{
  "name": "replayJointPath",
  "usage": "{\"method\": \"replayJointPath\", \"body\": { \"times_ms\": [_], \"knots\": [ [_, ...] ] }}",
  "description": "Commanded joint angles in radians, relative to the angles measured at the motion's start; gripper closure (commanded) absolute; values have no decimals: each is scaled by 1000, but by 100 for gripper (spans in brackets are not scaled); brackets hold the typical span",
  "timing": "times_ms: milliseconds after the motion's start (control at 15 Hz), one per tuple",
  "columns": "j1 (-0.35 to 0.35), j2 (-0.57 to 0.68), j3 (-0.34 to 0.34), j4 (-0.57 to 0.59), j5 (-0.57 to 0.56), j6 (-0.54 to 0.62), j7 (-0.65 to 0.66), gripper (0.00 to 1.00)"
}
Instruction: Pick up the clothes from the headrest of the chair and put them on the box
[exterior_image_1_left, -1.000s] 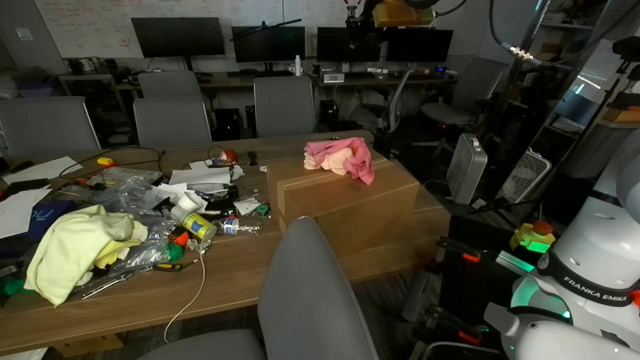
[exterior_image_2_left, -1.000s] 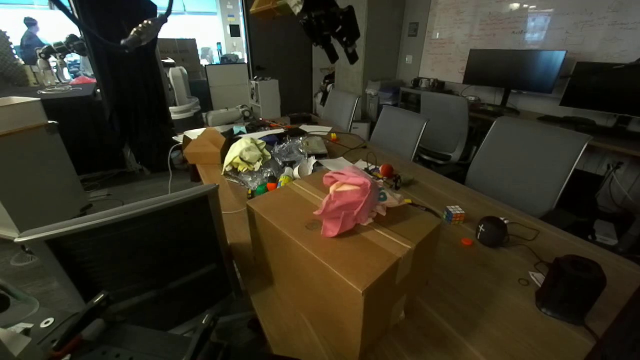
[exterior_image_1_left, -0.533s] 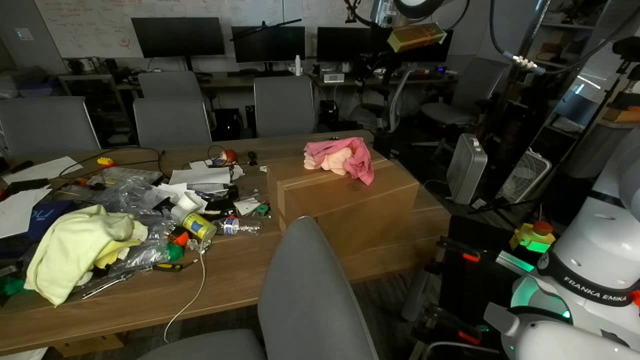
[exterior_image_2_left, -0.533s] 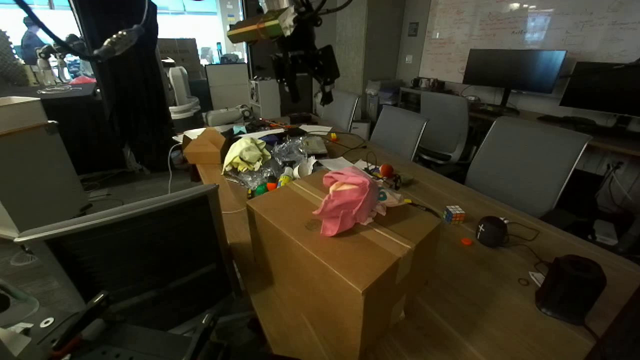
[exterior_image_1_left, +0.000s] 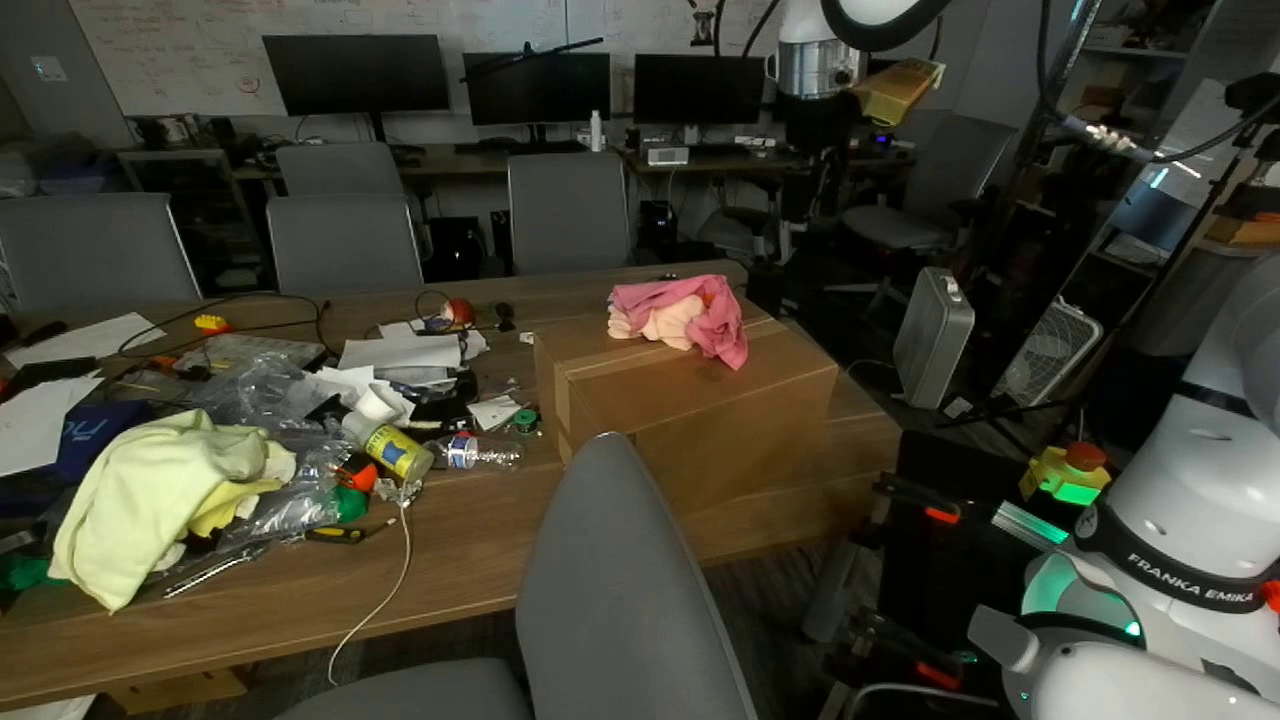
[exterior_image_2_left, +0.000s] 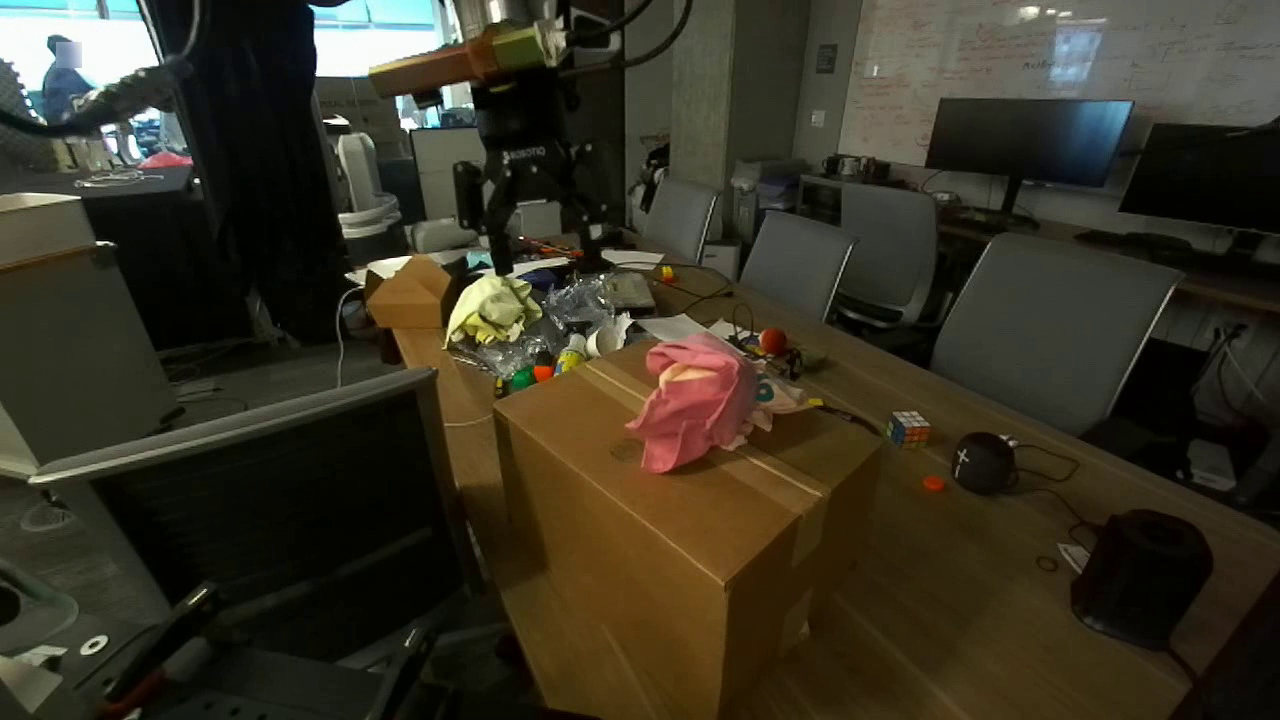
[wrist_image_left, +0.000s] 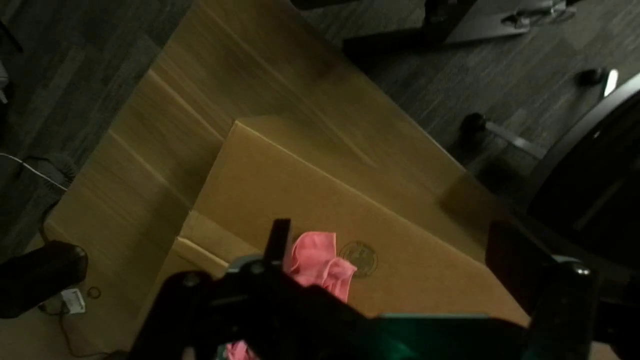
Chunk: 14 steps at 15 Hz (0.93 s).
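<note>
The clothes are a pink cloth (exterior_image_1_left: 722, 325) bunched with a peach cloth (exterior_image_1_left: 675, 322) on top of the cardboard box (exterior_image_1_left: 690, 395). In an exterior view the pink cloth (exterior_image_2_left: 690, 415) hangs loosely over the box top (exterior_image_2_left: 590, 435). The near grey chair (exterior_image_1_left: 620, 570) has nothing on its backrest; it also shows in an exterior view (exterior_image_2_left: 260, 500). My gripper (exterior_image_2_left: 547, 258) is open and empty, fingers pointing down, in the air above the table. In the wrist view the open fingers (wrist_image_left: 392, 250) frame the box top, with part of the pink cloth (wrist_image_left: 315, 257) beside one finger.
The table (exterior_image_1_left: 470, 560) holds a yellow cloth (exterior_image_1_left: 160, 490), plastic wrap, a bottle (exterior_image_1_left: 480, 452) and papers. A Rubik's cube (exterior_image_2_left: 908, 429), a small round speaker (exterior_image_2_left: 983, 463) and a black device (exterior_image_2_left: 1140, 575) stand beside the box. Monitors and chairs stand behind.
The arm has come down and swung, rightward in an exterior view and leftward in an exterior view, turning the gripper upright. The clothes, box and chair have not moved.
</note>
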Motion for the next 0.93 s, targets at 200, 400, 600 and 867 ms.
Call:
{"method": "replayJointPath", "body": {
  "times_ms": [200, 400, 600, 867],
  "knots": [
    [26, -127, -11, -113, -117, 15, -173, 0],
    [33, -162, -31, -144, -96, 76, -220, 0],
    [32, -188, -57, -160, -81, 93, -284, 0],
    [23, -160, -65, -143, -95, 59, -297, 0]
  ]
}}
